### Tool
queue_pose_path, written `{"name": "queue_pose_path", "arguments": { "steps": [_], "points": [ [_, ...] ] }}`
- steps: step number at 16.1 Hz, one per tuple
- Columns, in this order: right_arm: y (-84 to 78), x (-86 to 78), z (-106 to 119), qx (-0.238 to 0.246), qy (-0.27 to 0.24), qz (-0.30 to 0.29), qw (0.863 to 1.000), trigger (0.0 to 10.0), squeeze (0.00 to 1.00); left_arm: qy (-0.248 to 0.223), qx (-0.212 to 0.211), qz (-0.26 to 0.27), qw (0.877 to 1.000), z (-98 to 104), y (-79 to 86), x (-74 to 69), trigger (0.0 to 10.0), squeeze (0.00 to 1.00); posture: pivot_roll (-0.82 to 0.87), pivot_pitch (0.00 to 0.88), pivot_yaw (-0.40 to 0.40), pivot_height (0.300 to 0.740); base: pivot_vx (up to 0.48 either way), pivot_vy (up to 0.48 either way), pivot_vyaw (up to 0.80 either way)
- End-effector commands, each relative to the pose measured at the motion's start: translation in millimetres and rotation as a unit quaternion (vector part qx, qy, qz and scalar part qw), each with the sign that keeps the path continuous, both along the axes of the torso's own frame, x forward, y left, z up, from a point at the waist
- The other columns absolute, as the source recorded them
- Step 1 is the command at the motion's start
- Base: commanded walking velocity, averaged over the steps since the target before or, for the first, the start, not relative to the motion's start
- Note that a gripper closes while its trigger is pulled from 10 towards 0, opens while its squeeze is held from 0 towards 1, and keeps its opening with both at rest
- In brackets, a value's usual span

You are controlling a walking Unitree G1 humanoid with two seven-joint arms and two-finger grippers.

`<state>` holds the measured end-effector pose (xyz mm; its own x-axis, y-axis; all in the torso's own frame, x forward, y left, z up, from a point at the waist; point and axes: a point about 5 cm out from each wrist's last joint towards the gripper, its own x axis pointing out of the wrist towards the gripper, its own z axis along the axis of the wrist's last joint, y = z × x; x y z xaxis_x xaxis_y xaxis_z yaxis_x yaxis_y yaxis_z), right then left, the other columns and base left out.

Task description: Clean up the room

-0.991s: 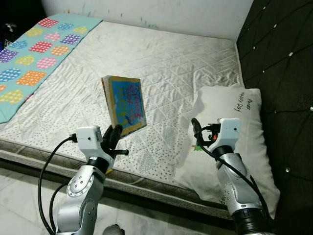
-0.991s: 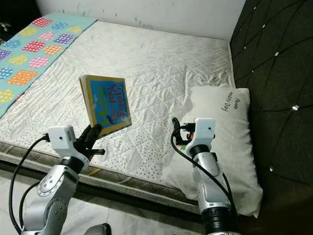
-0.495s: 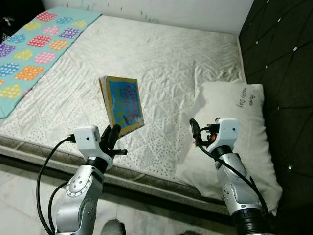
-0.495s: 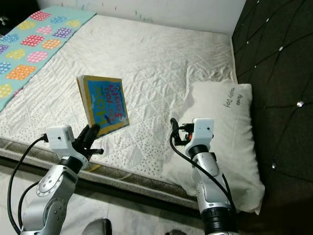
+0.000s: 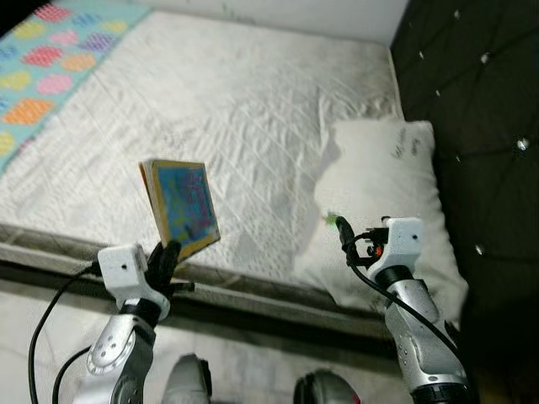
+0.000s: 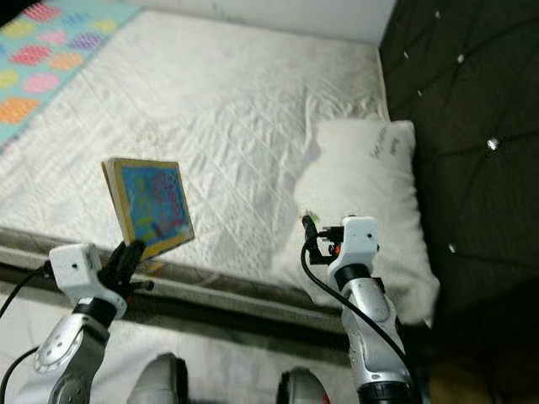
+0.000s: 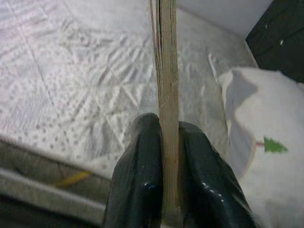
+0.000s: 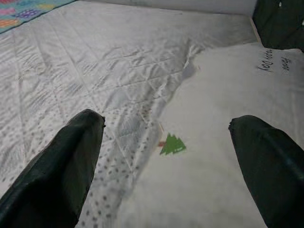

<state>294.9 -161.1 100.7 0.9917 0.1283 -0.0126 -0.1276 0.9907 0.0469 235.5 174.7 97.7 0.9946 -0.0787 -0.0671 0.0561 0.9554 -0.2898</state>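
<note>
gripping the book [image 5: 179, 209] edge-on, left end effector [image 7: 164, 190]; right end effector [image 8: 166, 171] spread wide.

A bed [image 5: 253, 109] with a white quilted cover lies ahead of both claws. A white pillow [image 5: 387, 202] lies on it just beyond the right claw [image 8: 166, 156], and a patterned blanket [image 5: 50, 59] lies far beyond the left claw [image 7: 164, 190].
</note>
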Motion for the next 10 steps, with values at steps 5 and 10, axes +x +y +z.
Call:
{"name": "queue_pose_path", "arguments": {
  "steps": [5,10],
  "points": [
    [0.9,-6.8,1.0,-0.007,0.011,0.019,1.000,10.0,0.00,-0.028,0.004,0.001,1.000,15.7,-2.6,0.8,10.0,0.00,0.07,0.284,-0.052,0.674,0.000,0.000,0.00],
    [2.2,-8.4,2.1,-0.007,0.016,0.026,0.999,10.0,0.00,-0.032,0.003,-0.007,0.999,17.8,-4.4,2.2,10.0,0.00,0.06,0.289,-0.049,0.674,0.000,0.000,0.00]
  ]
}}
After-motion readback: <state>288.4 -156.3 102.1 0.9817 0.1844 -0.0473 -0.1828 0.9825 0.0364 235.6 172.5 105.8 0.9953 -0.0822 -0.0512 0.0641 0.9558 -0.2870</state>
